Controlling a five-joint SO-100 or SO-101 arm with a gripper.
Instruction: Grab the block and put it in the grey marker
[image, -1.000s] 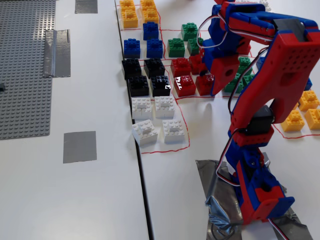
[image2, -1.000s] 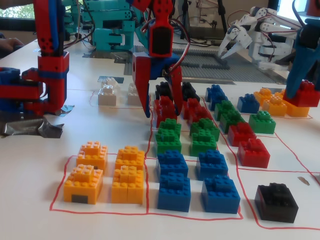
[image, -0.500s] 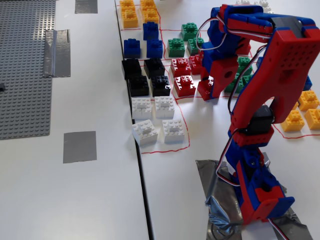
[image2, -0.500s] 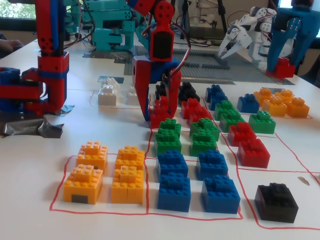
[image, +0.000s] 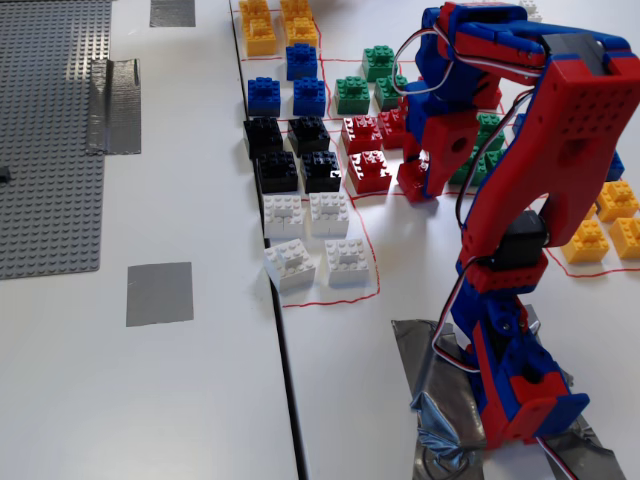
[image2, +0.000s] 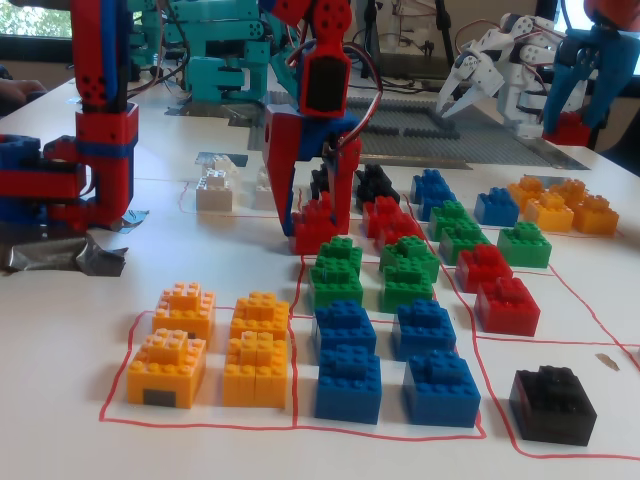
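Observation:
The red block (image: 409, 178) sits at table level between the jaws of my gripper (image: 420, 190), at the right end of the red group. In the other fixed view the block (image2: 318, 218) fills the gap between the two fingers of the gripper (image2: 317, 232), which press against its sides. The grey marker (image: 160, 293), a flat dark-grey tape square, lies on the left table half, far from the gripper. It does not show in the other fixed view.
Other red bricks (image: 365, 150), green bricks (image: 365, 80), black bricks (image: 290, 155), white bricks (image: 315, 240), blue ones (image: 285, 85) and yellow ones (image: 275, 25) stand in red-outlined fields. A grey baseplate (image: 50, 130) and a shiny tape strip (image: 112, 105) lie left. The arm's base (image: 520, 400) is taped down.

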